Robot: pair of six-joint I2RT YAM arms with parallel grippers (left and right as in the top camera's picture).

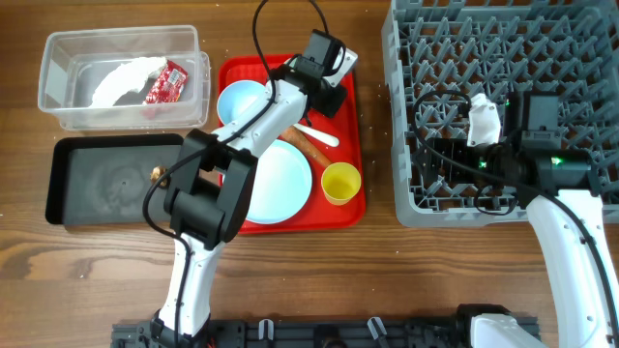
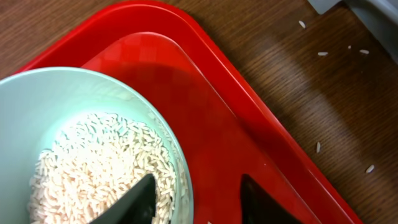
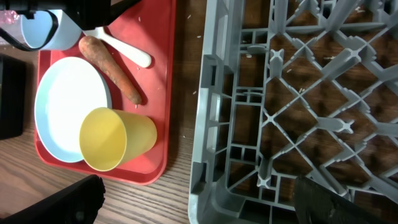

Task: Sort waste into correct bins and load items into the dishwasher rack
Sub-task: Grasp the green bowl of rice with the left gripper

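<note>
Red tray (image 1: 350, 116) at mid-counter (image 2: 311, 112), carrying a bowl (image 2: 37, 106) of rice (image 2: 99, 162), a plate (image 1: 280, 179), a yellow cup (image 1: 340, 182), a carrot (image 1: 308, 150) and a white spoon (image 1: 319, 135).

The left hand (image 2: 196, 183) straddles the bowl's near rim. One finger is inside, over the grains, and the other is outside, over the tray. The jaws are partly apart, and the outer finger looks clear of the wall, so nothing is gripped yet.

The right hand (image 3: 199, 202) hovers wide and empty over the near edge of the rack (image 1: 464, 58).

The napkin (image 1: 121, 82) and wrapper (image 1: 166, 82) lie in the clear tub (image 1: 48, 77). A brown scrap (image 1: 157, 173) lies in the black tray (image 1: 87, 184), probably the rice's destination too.

Hazards, as judged:
- **Tipping:** a one-sided pinch on a thin rim holds a full bowl off-centre. Lifted so, the bowl may tip and spill rice onto the tray or counter, where stray grains (image 2: 323, 54) already lie.
- **Scattering:** a shallow or slanted bite could let the smooth wall slip free in transit, scattering rice over the plate.
- **Pushing:** the inner finger may plough grains over the rim as the jaws meet.
- **Knocking:** the left arm spans the plate and carrot, so a low swing toward the bins could knock them.
</note>
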